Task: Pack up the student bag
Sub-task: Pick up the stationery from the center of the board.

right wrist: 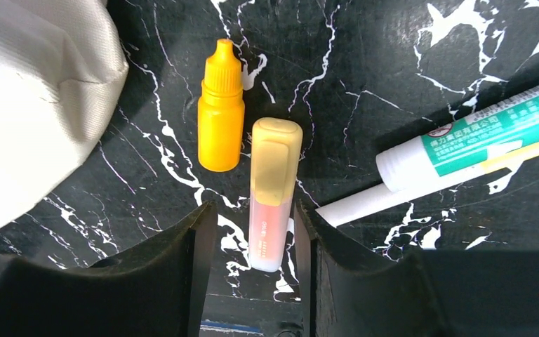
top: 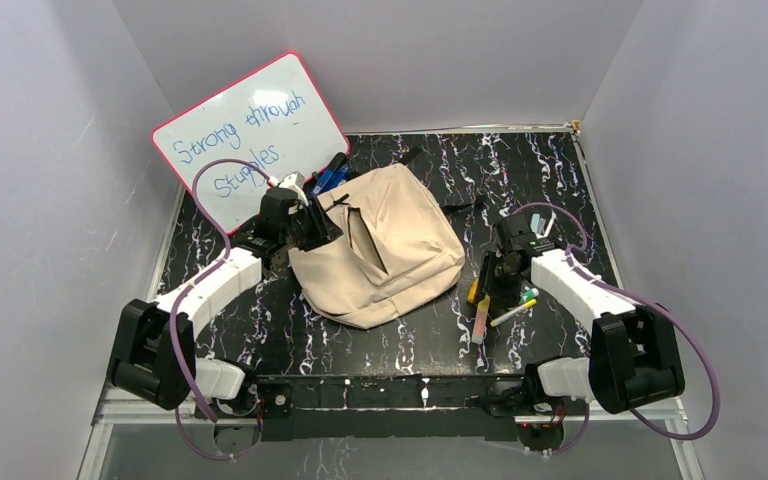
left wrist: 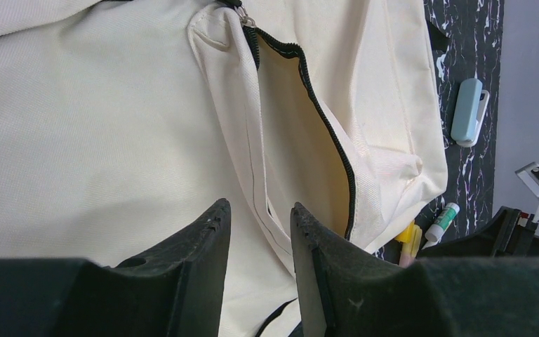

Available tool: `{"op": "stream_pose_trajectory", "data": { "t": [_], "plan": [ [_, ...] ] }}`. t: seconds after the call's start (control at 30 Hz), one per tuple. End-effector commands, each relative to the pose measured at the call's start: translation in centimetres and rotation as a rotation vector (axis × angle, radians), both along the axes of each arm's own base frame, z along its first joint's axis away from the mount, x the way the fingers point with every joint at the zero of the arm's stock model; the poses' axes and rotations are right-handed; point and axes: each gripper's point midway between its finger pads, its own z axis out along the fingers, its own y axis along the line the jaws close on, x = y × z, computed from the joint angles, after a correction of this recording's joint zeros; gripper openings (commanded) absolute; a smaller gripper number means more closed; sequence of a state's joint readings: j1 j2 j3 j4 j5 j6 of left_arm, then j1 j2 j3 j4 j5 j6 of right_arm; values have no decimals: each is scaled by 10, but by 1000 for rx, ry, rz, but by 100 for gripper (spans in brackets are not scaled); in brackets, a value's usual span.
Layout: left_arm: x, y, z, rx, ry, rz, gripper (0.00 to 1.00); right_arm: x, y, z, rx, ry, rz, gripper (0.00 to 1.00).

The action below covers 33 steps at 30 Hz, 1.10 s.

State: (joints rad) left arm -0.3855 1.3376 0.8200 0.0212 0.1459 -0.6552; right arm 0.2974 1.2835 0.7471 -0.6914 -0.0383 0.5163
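The student bag [top: 390,250] is beige and lies flat mid-table, its dark-zippered front pocket [left wrist: 302,140] gaping open. At the bag's upper left edge, my left gripper [top: 312,228] [left wrist: 260,207] is partly open at the pocket's flap, and beige fabric fills the gap between its fingers. To the right of the bag, my right gripper [top: 490,292] [right wrist: 253,210] is open and low over the table. A pink highlighter with a yellow cap [right wrist: 274,182] lies between its fingers. The highlighter lies nearer the right one, with a gap to the left one.
A yellow dropper bottle [right wrist: 221,119] lies left of the highlighter, close to the bag's corner [right wrist: 28,105]. A green-labelled glue stick [right wrist: 477,133] and a white pen [right wrist: 393,196] lie to its right. A whiteboard [top: 250,140] leans at the back left, beside blue markers [top: 328,178]. A pale blue clip-like item [left wrist: 468,111] lies beyond the bag.
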Motion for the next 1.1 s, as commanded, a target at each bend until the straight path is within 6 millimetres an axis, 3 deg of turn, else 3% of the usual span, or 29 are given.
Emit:
{"op": "stream_pose_trajectory", "data": {
  "t": [0.0, 0.5, 0.8, 0.93, 1.07],
  "plan": [
    [2, -1, 4, -5, -16, -6, 35, -1, 5, -4, 25, 6, 30, 51],
    [3, -1, 5, -7, -19, -4, 36, -5, -8, -27, -115, 34, -6, 48],
    [4, -3, 5, -13, -18, -8, 36, -8, -11, -37, -137, 40, -36, 37],
    [5, -4, 9, -13, -24, -10, 36, 1, -11, -23, -130, -11, -56, 31],
    [7, -8, 18, -20, -48, -39, 36, 22, -17, 16, -156, -123, -95, 32]
  ]
}}
